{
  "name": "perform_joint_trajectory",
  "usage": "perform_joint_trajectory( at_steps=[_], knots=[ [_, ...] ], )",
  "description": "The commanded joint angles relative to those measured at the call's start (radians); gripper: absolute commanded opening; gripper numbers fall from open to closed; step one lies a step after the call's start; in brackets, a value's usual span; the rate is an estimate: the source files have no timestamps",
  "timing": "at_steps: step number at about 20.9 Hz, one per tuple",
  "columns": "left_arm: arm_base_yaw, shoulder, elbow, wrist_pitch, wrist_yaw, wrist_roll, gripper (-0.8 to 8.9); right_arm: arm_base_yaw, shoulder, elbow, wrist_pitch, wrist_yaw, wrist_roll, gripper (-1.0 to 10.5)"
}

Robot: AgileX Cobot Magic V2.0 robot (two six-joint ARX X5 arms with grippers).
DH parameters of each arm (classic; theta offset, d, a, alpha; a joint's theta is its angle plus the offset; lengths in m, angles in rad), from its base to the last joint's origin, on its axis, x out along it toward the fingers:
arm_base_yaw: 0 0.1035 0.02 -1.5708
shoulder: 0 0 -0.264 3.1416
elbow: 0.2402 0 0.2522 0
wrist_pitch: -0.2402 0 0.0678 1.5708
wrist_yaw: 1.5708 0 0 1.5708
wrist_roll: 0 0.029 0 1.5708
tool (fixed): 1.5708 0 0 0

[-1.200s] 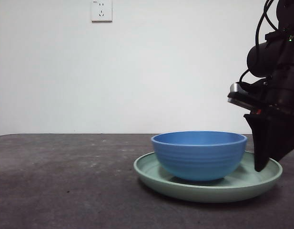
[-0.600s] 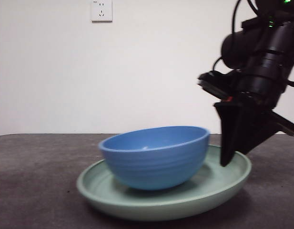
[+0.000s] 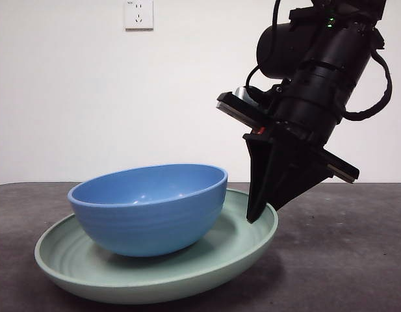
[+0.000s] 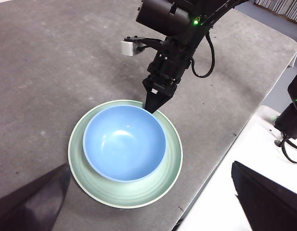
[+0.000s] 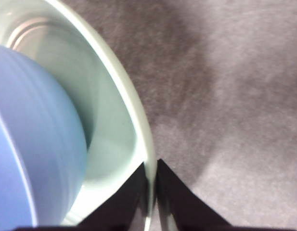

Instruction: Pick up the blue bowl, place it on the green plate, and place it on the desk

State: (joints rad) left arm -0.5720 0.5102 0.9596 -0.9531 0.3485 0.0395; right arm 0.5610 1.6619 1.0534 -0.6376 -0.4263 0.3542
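Right tool (image 3: 257,211) pinched on green plate (image 3: 155,286) rim, plate tilted above surface (image 3: 356,260), blue bowl (image 3: 148,208) inside (left tool idle, spread wide).

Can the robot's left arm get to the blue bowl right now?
Probably yes. The blue bowl sits open-topped in the green plate, and the left gripper hangs above with jaws wide apart. Only the right gripper, pinching the plate's far rim, is nearby.
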Motion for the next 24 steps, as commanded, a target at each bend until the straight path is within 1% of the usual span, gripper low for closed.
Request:
perform_joint_trajectory(
  at_steps=[1,3,5,7,8,10,13,16,18,21,22,24],
  knots=[
    [-0.006,0.005,0.010,0.008,0.008,0.012,5.32,0.008,0.012,0.009,0.011,0.019,0.017,0.1],
    [-0.006,0.005,0.010,0.010,0.008,0.012,5.32,0.013,0.012,0.009,0.001,0.079,0.016,0.7],
    [-0.006,0.005,0.010,0.011,0.008,0.012,5.32,0.013,0.012,0.009,-0.004,0.086,0.017,1.3],
    [-0.006,0.005,0.010,0.011,0.008,0.012,5.32,0.013,0.012,0.009,-0.008,0.087,0.011,2.5],
    [-0.006,0.005,0.010,0.011,0.008,0.012,5.32,0.013,0.011,0.009,-0.008,0.088,-0.002,2.8],
    [-0.006,0.005,0.010,0.010,0.008,0.013,5.31,0.011,0.008,0.009,-0.010,0.113,-0.013,2.9],
    [-0.006,0.005,0.010,0.010,0.008,0.013,5.31,-0.002,-0.031,0.012,-0.065,0.185,-0.030,2.9],
    [-0.006,0.005,0.010,0.010,0.008,0.013,5.32,0.000,-0.138,0.013,-0.119,0.222,-0.048,3.1],
    [-0.006,0.005,0.010,0.010,0.008,0.013,5.32,0.006,-0.238,0.013,-0.143,0.222,-0.046,3.9],
    [-0.006,0.005,0.010,0.006,0.008,0.013,5.32,0.019,-0.422,0.013,-0.174,0.218,-0.040,4.7],
    [-0.006,0.005,0.010,0.005,0.008,0.013,5.31,0.024,-0.488,0.013,-0.193,0.218,-0.040,5.1],
    [-0.006,0.005,0.010,0.005,0.008,0.013,5.32,0.037,-0.625,0.013,-0.238,0.217,-0.043,6.3]
  ],
)
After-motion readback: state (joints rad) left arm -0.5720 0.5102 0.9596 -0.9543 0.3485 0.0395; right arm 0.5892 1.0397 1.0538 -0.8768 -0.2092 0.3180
